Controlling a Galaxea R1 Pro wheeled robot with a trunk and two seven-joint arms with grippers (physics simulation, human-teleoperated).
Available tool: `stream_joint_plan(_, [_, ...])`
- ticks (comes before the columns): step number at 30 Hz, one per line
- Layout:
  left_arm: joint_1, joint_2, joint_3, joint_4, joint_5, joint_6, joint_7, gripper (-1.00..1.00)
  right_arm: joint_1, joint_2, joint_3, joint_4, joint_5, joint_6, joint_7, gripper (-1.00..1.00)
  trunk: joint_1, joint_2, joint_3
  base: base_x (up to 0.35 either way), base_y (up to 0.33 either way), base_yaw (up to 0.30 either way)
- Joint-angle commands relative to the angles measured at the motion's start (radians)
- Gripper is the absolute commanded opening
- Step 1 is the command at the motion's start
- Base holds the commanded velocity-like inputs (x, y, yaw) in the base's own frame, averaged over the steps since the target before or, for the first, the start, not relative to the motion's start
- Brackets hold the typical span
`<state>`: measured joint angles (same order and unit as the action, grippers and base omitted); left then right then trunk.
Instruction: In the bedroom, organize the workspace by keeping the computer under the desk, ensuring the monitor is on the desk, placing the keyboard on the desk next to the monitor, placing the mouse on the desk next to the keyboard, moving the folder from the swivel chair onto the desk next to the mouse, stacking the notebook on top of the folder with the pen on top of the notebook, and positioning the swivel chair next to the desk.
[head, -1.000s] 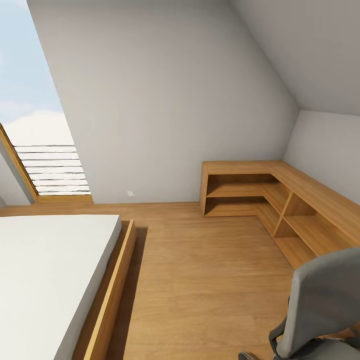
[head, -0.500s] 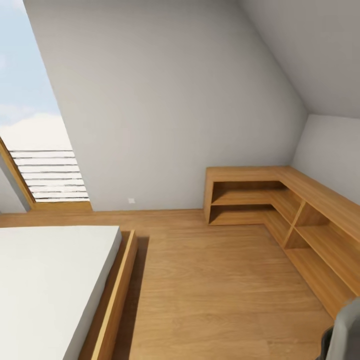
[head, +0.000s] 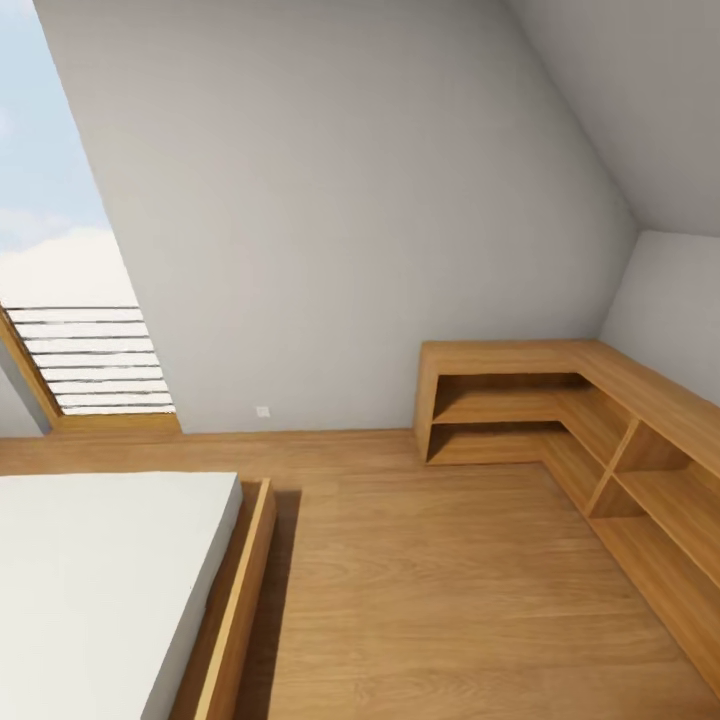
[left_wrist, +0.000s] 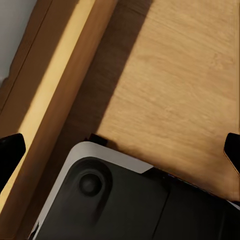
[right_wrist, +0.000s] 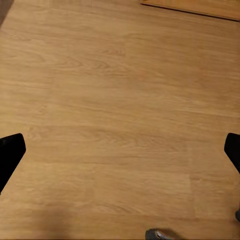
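I am on my way through the bedroom. The desk, computer, monitor, keyboard, mouse, folder, notebook, pen and swivel chair are out of view. My left gripper (left_wrist: 120, 150) is open, its black fingertips (left_wrist: 10, 152) far apart over the wooden floor beside the bed frame, with nothing between them. My right gripper (right_wrist: 120, 150) is also open over bare floor boards, holding nothing. A small grey piece (right_wrist: 159, 234) pokes in at the edge of the right wrist view; I cannot tell what it is.
A bed with a white mattress (head: 90, 590) and wooden frame (head: 235, 610) lies at the left. A low L-shaped wooden shelf unit (head: 560, 420) runs along the far and right walls. A slanted window (head: 70, 300) is at the far left. My own base (left_wrist: 115, 200) shows under the left arm.
The camera has swung, so the whole picture shifted. The swivel chair that showed at the lower right has slipped out of the picture. The shelf unit sits lower and further right.
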<state>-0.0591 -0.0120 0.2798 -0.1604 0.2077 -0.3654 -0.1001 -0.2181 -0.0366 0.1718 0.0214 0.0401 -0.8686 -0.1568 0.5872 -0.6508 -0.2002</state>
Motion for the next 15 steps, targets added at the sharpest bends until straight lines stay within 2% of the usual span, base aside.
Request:
stream_joint_plan(1, [-0.001,0.0,0.005,0.001,0.01,-0.001,-0.01,1.0,-0.001,0.0,0.008,0.002,0.004,-0.003,-0.01,1.0,0.001,-0.001,-0.001,0.335,0.016,0.0])
stream_joint_plan(15, [-0.001,0.0,0.005,0.001,0.01,-0.001,-0.01,1.0,-0.001,0.0,0.008,0.002,0.004,-0.003,-0.01,1.0,0.001,-0.001,-0.001,0.335,0.004,0.0])
